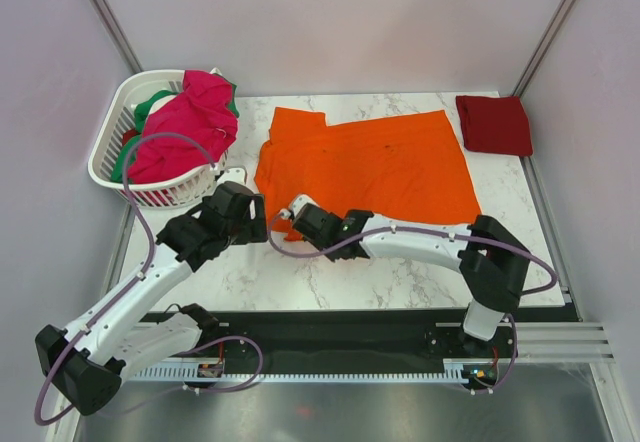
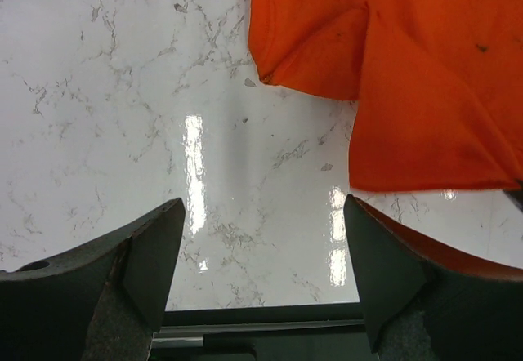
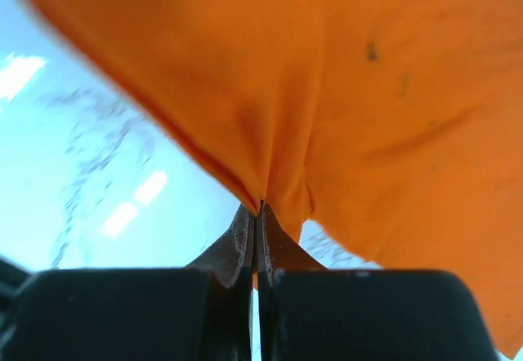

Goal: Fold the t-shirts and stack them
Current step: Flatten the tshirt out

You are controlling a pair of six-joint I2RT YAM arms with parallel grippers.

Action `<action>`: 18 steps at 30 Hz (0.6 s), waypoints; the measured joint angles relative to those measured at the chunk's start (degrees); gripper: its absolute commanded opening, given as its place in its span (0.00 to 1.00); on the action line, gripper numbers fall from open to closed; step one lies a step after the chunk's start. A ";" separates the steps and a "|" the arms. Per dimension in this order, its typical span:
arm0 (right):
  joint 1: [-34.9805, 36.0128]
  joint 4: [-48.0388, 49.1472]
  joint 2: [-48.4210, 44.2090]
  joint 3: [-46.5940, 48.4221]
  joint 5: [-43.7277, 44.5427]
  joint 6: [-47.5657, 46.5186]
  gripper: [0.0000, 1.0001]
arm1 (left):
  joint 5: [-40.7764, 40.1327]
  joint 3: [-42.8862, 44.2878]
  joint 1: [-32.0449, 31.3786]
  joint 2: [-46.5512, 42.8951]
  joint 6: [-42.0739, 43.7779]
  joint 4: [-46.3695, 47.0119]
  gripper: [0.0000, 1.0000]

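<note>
The bright orange t-shirt point(image 1: 375, 162) lies spread on the marble table. My right gripper point(image 1: 290, 209) is shut on its near left corner; in the right wrist view the cloth point(image 3: 327, 91) hangs pinched between the closed fingertips point(image 3: 260, 214). My left gripper point(image 1: 240, 184) is open and empty just left of the shirt; its wrist view shows bare marble between the fingers point(image 2: 155, 255) and the orange sleeve point(image 2: 327, 42) beyond. The dark red t-shirt point(image 1: 495, 124) lies folded at the far right. The magenta-pink t-shirt point(image 1: 190, 122) and the green t-shirt point(image 1: 150, 107) are in the basket.
The white slatted basket point(image 1: 110, 157) stands at the far left corner, close to my left arm. The marble table point(image 1: 400, 282) ends at a black rail in front. Light walls enclose the back and sides.
</note>
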 measured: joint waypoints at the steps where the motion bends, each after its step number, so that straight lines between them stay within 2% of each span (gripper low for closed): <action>1: 1.53 0.11 -0.92 -1.03 0.00 0.37 0.00 | -0.13 0.00 0.00 -0.13 0.00 0.00 0.86; 8: 8.94 0.59 -2.78 -9.49 0.24 4.07 0.11 | 0.15 0.00 0.00 -1.31 -0.33 -0.09 0.83; 11: 10.01 0.52 -2.78 -11.65 0.85 6.34 0.45 | 1.49 0.00 0.00 -1.44 -1.64 -0.33 0.82; 12: 10.21 0.59 -2.78 -12.15 1.09 7.06 0.66 | 2.16 0.00 0.00 -1.51 -2.38 -0.52 0.82; 13: 10.25 0.63 -2.80 -12.66 1.31 7.85 0.72 | 2.49 0.00 0.00 -1.62 -3.02 -0.68 0.81; 18: 10.56 0.42 -5.79 -15.78 2.71 9.64 0.88 | 7.48 -1.38 0.00 -3.56 -8.44 -1.44 0.75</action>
